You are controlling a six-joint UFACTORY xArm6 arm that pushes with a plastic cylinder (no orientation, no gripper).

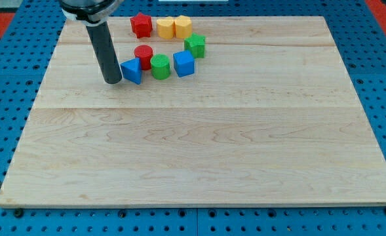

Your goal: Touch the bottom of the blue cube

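The blue cube sits near the top middle of the wooden board. My tip is at the view's left of the cluster, touching or almost touching the left side of a blue triangular block. The rod rises from the tip to the view's top left. The tip is well to the left of the blue cube, with a green cylinder and the blue triangular block between them. The blue cube's bottom side faces bare board.
A red cylinder stands behind the blue triangular block. A red star block, a yellow block, a yellow hexagonal block and a green star block lie along the top. Blue pegboard surrounds the board.
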